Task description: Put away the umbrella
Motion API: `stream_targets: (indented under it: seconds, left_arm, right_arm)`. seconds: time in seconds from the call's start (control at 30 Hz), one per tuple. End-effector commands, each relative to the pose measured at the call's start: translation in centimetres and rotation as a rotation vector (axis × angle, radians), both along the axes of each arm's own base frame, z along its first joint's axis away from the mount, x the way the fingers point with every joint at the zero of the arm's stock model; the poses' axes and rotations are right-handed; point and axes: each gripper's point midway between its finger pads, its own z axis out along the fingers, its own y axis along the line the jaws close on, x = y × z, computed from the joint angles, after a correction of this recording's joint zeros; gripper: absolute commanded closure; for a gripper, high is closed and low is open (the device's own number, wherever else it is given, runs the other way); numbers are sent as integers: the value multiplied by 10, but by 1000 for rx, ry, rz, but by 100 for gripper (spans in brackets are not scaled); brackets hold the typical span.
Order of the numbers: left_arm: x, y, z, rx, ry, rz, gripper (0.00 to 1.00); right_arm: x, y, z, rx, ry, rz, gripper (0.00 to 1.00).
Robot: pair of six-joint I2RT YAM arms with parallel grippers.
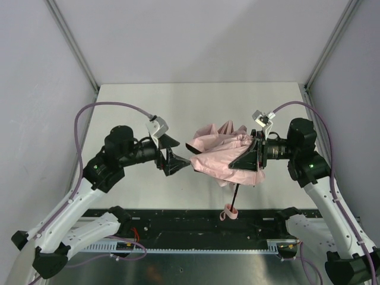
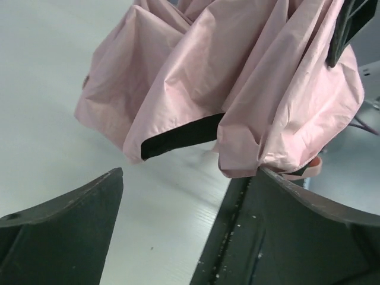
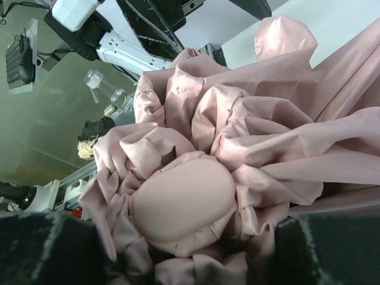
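Observation:
The umbrella [image 1: 225, 155] is a crumpled bundle of pale pink fabric at the table's middle, held up off the surface. Its thin black shaft [image 1: 236, 193] hangs toward the near edge, ending in the small pink handle with loop [image 1: 228, 212]. My right gripper [image 1: 250, 155] is shut on the umbrella's canopy from the right. In the right wrist view the round pink cap [image 3: 181, 199] and bunched fabric fill the gap between the fingers [image 3: 47, 249]. My left gripper [image 1: 178, 160] is open and empty just left of the fabric. In the left wrist view its right finger [image 2: 297, 231] touches the fabric's [image 2: 237, 77] lower edge.
A black rail [image 1: 196, 222] runs along the table's near edge, under the handle. Grey walls with metal posts [image 1: 71, 44] enclose the white table [image 1: 196, 101] on three sides. Purple cables loop above both arms.

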Motion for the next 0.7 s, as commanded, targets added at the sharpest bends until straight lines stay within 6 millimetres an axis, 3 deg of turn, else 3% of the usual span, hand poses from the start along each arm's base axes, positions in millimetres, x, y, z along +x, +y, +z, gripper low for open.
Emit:
stream_targets:
  seconds: [0.0, 0.17, 0.33, 0.4, 0.47, 0.6, 0.67]
  left_arm:
    - [-17, -18, 23, -125, 116, -131, 1]
    - [-43, -36, 31, -240, 203, -311, 1]
    - [-51, -47, 39, -301, 209, -362, 0]
    - [-50, -53, 36, -300, 230, -371, 5]
    - [-48, -55, 33, -294, 236, -375, 23]
    - [-36, -48, 26, -266, 218, -309, 87]
    - [-23, -37, 16, -238, 201, -226, 97]
  right_arm:
    - [-9, -2, 30, 44, -113, 22, 100]
    - [-8, -3, 29, 41, -124, 8, 100]
    - [-9, -3, 30, 44, -134, 15, 100]
    - [-10, -3, 31, 46, -143, 17, 100]
    - [-11, -4, 32, 48, -149, 21, 100]
    - [-13, -6, 35, 58, -162, 30, 100]
    - [-16, -8, 39, 65, -180, 30, 100]
